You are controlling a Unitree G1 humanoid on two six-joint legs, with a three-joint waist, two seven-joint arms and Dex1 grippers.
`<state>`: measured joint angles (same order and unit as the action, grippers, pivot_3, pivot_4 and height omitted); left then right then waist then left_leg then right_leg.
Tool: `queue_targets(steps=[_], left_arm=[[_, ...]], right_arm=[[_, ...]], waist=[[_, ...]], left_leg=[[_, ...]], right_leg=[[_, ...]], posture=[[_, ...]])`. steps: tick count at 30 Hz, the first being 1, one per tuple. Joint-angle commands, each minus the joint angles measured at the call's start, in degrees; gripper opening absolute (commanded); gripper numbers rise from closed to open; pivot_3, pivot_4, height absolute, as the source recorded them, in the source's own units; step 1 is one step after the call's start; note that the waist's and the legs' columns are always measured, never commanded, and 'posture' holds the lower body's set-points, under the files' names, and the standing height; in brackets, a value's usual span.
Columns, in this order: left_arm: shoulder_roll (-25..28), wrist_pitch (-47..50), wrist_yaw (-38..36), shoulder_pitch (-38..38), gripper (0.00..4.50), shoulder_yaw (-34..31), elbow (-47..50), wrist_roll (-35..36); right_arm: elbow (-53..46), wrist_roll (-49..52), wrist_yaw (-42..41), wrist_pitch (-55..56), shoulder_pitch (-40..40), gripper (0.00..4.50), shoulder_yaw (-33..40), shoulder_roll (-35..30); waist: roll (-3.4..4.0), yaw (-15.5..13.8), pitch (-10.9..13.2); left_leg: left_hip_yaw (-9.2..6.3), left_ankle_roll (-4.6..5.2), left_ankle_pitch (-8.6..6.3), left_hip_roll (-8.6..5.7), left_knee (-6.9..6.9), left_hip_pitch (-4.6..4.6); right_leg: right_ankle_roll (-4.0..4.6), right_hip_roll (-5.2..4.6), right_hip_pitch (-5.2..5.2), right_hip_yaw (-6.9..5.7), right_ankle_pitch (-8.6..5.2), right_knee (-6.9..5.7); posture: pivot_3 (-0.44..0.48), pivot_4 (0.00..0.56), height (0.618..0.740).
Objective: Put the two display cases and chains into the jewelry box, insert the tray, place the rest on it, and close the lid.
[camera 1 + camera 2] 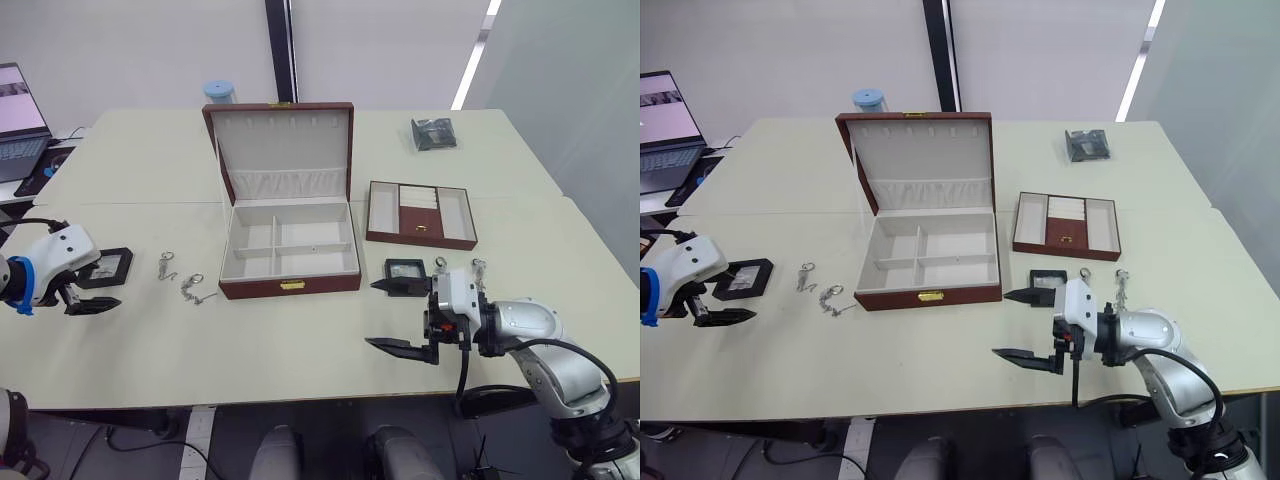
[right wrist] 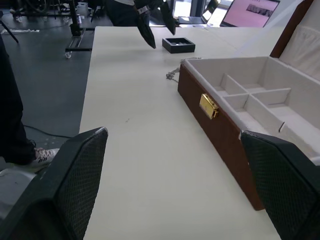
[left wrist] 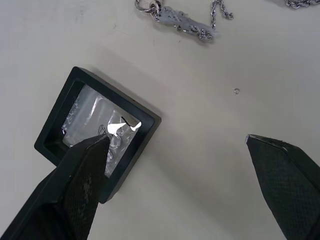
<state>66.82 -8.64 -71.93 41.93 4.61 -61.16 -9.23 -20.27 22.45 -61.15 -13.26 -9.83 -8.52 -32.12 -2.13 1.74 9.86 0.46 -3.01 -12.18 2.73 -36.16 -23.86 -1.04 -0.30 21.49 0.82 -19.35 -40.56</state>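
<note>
A pale cream table (image 1: 300, 340) filled the middle of the room. At its far edge stood a small blue-lidded jar (image 1: 219, 92), and a dark grey plastic packet (image 1: 433, 133) lay toward the far right corner. An open laptop (image 1: 20, 120) with a pinkish screen sat off the table's far left end, on a neighbouring surface.

Bright, even light falls from overhead on my table (image 1: 300, 350), with a lit strip slanting across the back wall. Shadows are soft and short. From my left wrist, the display case (image 3: 95, 135) window throws a hard white glare spot, and my own fingers (image 3: 75, 200) loom dark and slightly blurred. My right wrist view's far background goes soft.
</note>
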Motion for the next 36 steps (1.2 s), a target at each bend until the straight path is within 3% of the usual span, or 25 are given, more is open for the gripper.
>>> queue_targets(steps=[1,14,22,25,36], left_arm=[[0.29,-2.52,1.42,3.17,4.50,1.78,-3.56,-3.02],[-3.65,-3.96,9.08,7.71,4.50,5.06,-10.86,-8.23],[-4.10,-2.95,9.22,7.70,4.50,5.09,-11.74,-8.41],[-3.98,-2.31,8.77,7.63,3.89,5.12,-11.92,-8.42],[-3.98,-0.42,8.53,8.55,0.42,4.48,-12.18,-8.33]], right_arm=[[-3.56,0.05,1.14,0.55,0.55,4.47,-0.01,-0.19],[-5.80,0.64,3.44,-2.01,0.92,4.47,-0.66,-0.15],[-6.22,1.06,3.91,-2.92,1.01,4.47,-0.54,-0.23],[-6.27,1.22,3.94,-3.19,1.03,4.50,-0.64,-0.33],[-5.74,1.08,4.03,-3.06,0.74,4.50,-1.02,-0.05]], waist=[[0.00,0.01,0.00],[-0.04,-0.02,-0.01],[-0.04,-0.02,-0.01],[-0.04,-0.02,-0.01],[-0.04,-0.06,-0.01]], left_leg=[[0.01,0.00,0.00,0.00,-0.01,0.00],[-0.03,0.00,0.00,0.03,-0.08,0.00],[-0.01,0.00,0.00,0.02,-0.11,0.06],[0.00,0.00,0.00,0.02,-0.12,0.06],[-0.03,0.00,0.00,0.02,-0.17,0.04]], right_leg=[[0.00,0.00,0.02,0.01,0.00,-0.04],[0.00,-0.08,0.00,-0.01,0.00,-0.10],[0.00,-0.07,0.00,0.00,0.00,-0.23],[0.00,-0.07,0.00,0.00,0.00,-0.24],[0.00,-0.06,0.00,0.00,0.00,-0.25]], posture=[[0.000,0.150,0.740],[0.000,0.150,0.740],[0.000,0.150,0.740],[0.000,0.150,0.740],[0.000,0.150,0.740]])
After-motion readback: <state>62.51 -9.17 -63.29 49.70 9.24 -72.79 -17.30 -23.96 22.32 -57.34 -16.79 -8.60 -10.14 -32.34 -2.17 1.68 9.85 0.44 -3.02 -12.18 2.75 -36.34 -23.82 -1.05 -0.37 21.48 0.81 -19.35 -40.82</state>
